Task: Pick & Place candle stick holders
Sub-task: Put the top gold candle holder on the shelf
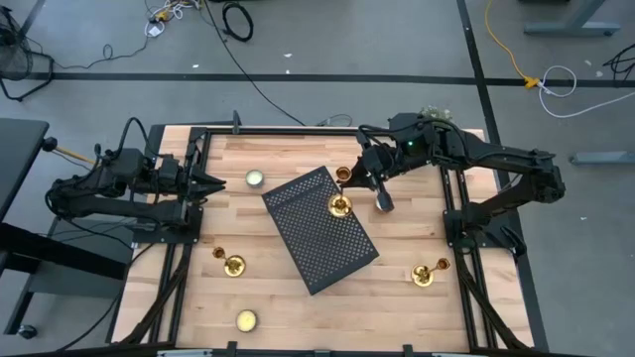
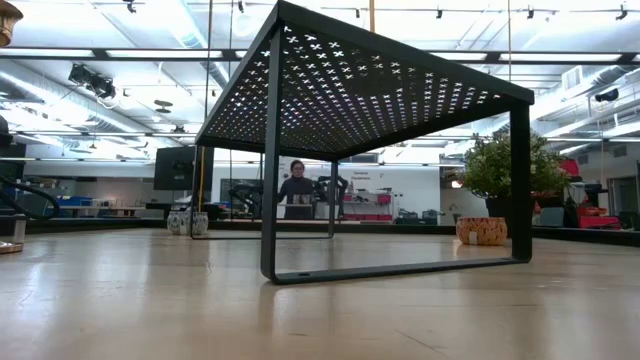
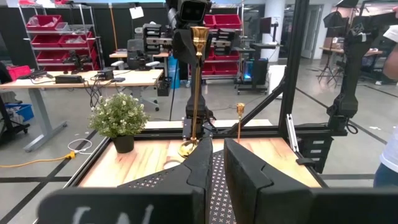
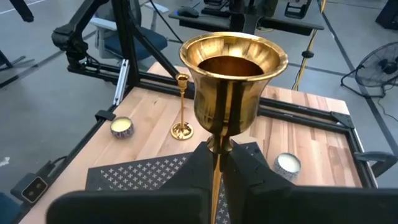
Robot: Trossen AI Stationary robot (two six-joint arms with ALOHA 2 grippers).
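Note:
My right gripper (image 1: 345, 184) is shut on a tall gold candlestick holder (image 3: 199, 81) that stands upright over the black perforated rack (image 1: 319, 230). Its round base (image 1: 339, 205) is at the rack's top near the far right edge. I cannot tell whether the base rests on the rack. A second holder (image 1: 230, 263) stands on its base at the near left of the table. A third holder (image 1: 427, 273) stands at the near right. My left gripper (image 1: 210, 183) waits slightly open and empty at the table's left edge. My right gripper pinches the holder's thin stem (image 4: 217, 163) between its two fingers, just below the flared cup (image 4: 233, 74). The fingers come from the table's right, slanting down, and lie across the stem. The holder stands upright, its base (image 3: 188, 147) at the rack's top.
Three tealight candles lie on the wood, one at the far left of the rack (image 1: 255, 178), one to its right and one near the front edge (image 1: 246, 320). The rack sits askew in the table's middle. Black frame rails run along the table's left, right and far edges.

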